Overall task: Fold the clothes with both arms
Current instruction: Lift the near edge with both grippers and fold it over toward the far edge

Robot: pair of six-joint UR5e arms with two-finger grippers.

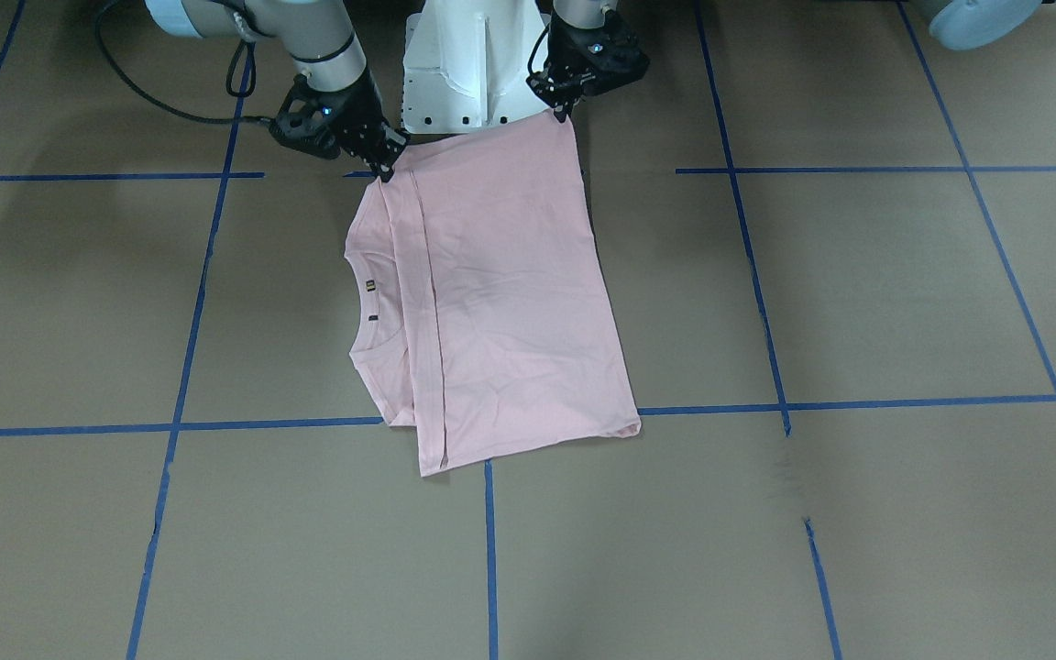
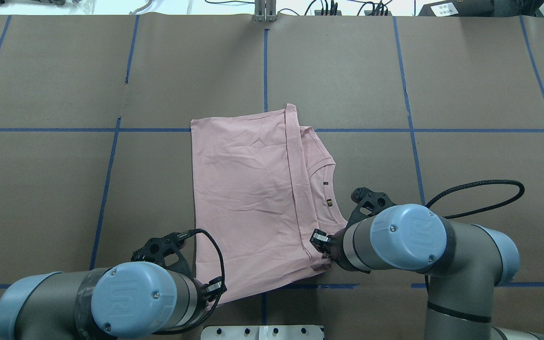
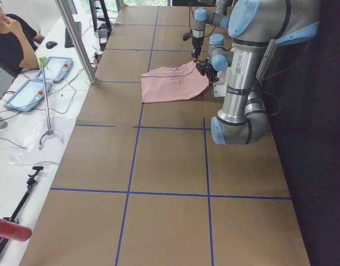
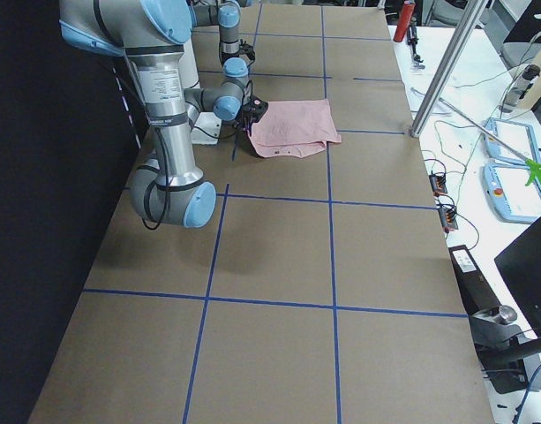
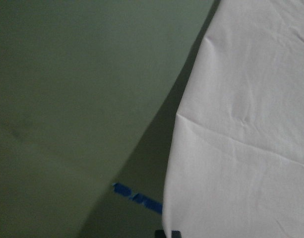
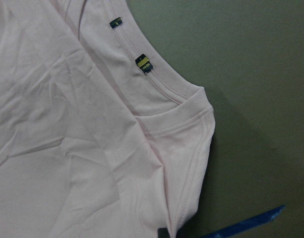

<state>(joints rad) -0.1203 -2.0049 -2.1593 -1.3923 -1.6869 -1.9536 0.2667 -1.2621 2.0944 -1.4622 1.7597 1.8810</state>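
T-shirt [image 1: 510, 293], pale pink, lies folded on the brown desk [image 1: 858, 293], plain side up, in the middle strip close to the robot; no print showing; cloth lightly creased; top layer covers most of it, its straight edge running away from the robot; past that edge, on the robot's right, the collar [image 2: 329, 186] end sticks out, with two small dark neck tags [image 6: 143, 63] on the neckband; far edge lies just past a blue tape line [image 1: 858, 403]; near edge is just in front of the white pedestal [image 1: 464, 64]; left pincer [image 1: 568, 114] is closed on the near corner on the robot's left; that corner is raised a little off the desk, with a shadow under the cloth in the left wrist view; right pincer [image 1: 387, 170] is closed on the near corner at the shoulder side, pinching the folded layers; that edge is lifted slightly too; rest of the shirt is flat on the desk; both arms are bent low over the near edge, wrists pointing down; black cable [image 2: 489, 189] loops in the air beside the right arm; view from the robot's left shows a person [image 3: 11, 41] seated beside the desk, with two tablets [image 3: 25, 94] close by on a white surface
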